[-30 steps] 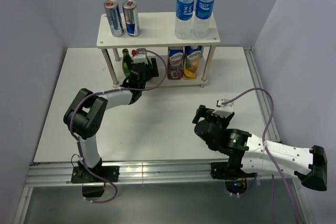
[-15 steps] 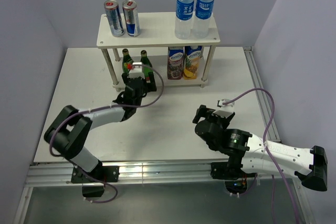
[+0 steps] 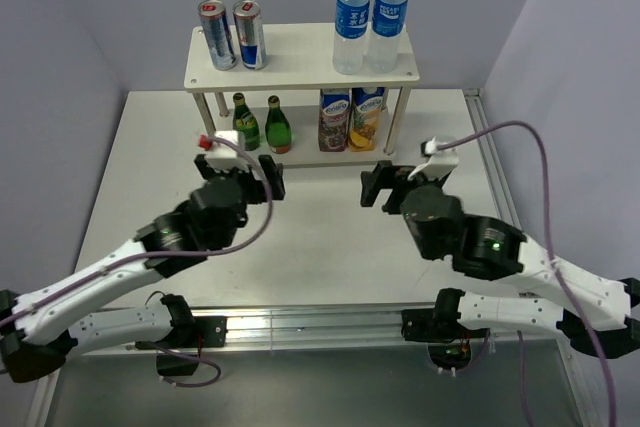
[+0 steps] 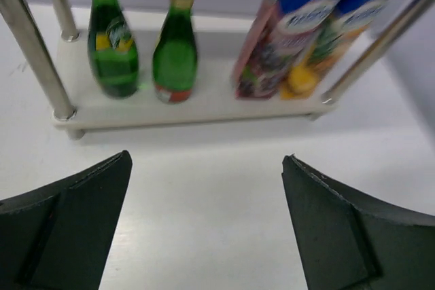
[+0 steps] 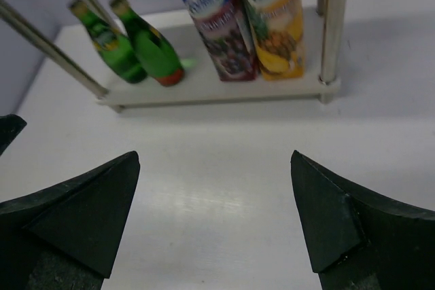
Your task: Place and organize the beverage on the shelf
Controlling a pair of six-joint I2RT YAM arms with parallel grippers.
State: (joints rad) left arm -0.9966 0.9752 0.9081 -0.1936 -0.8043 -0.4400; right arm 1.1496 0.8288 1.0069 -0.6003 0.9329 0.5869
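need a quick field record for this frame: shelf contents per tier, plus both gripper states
shelf: two tiers, drinks on both
top tier: two cans on the left, two water bottles on the right, all upright
lower tier: two green bottles on the left, two juice cartons on the right
left gripper: open, holding nothing, facing the lower tier
right gripper: open, holding nothing, facing the lower tier

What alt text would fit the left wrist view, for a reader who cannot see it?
The left gripper, open and empty, hangs over the white table in front of the shelf. On the shelf's lower board, two green bottles stand on the left and two juice cartons on the right, slightly blurred.
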